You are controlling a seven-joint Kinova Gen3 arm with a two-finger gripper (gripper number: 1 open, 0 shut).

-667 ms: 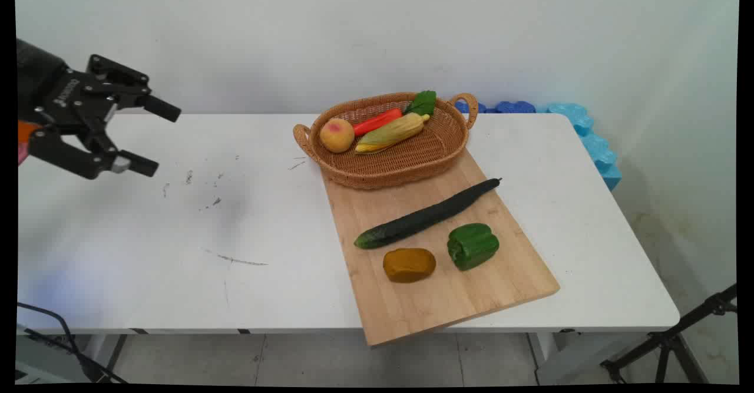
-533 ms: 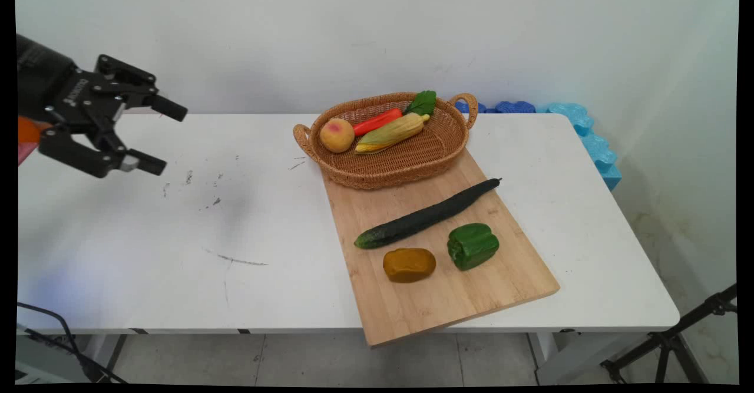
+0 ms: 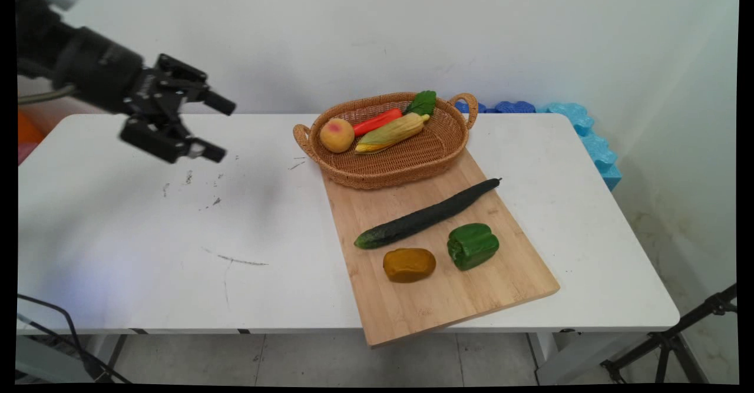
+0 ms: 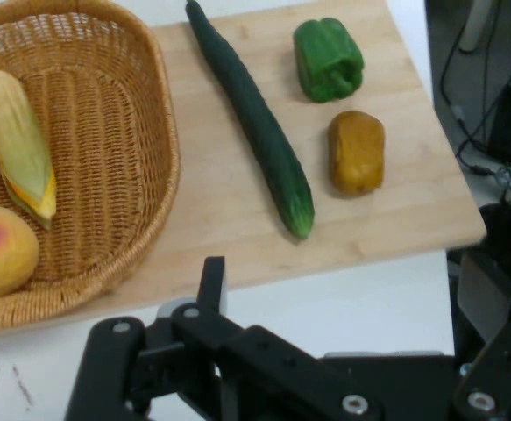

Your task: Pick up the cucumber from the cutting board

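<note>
Main view: The gripper (image 3: 222,131) hangs above the left part of the white table (image 3: 147,234), clear of the surface, pointing toward the picture's right. Its two fingers (image 3: 221,104) are spread wide apart with nothing between them. The nearest item is the wicker basket (image 3: 406,166), which lies to the gripper's right with bare table between them. The basket sits on the far end of a wooden cutting board (image 3: 447,299), and its left handle reaches past the board's edge over the table. Inside the basket are a peach (image 3: 337,135), an ear of corn (image 3: 392,132), a red pepper (image 3: 377,121) and a green leaf (image 3: 422,102). The peach lies at the left end, just beside the corn. On the board, nearer the camera than the basket, a long cucumber (image 3: 427,215) lies diagonally. A green bell pepper (image 3: 472,245) and a brown potato (image 3: 409,264) lie side by side just in front of it. Blue foam pieces (image 3: 589,139) run along the table's far right corner.

Hand view: The black linkage fills the bottom edge, and one finger (image 4: 211,285) rises at lower left. Beyond it appear the basket (image 4: 163,149) with the corn (image 4: 14,140) and the peach (image 4: 1,250). On the cutting board (image 4: 395,228) lie the cucumber (image 4: 255,123), the bell pepper (image 4: 328,59) and the potato (image 4: 356,151).
</note>
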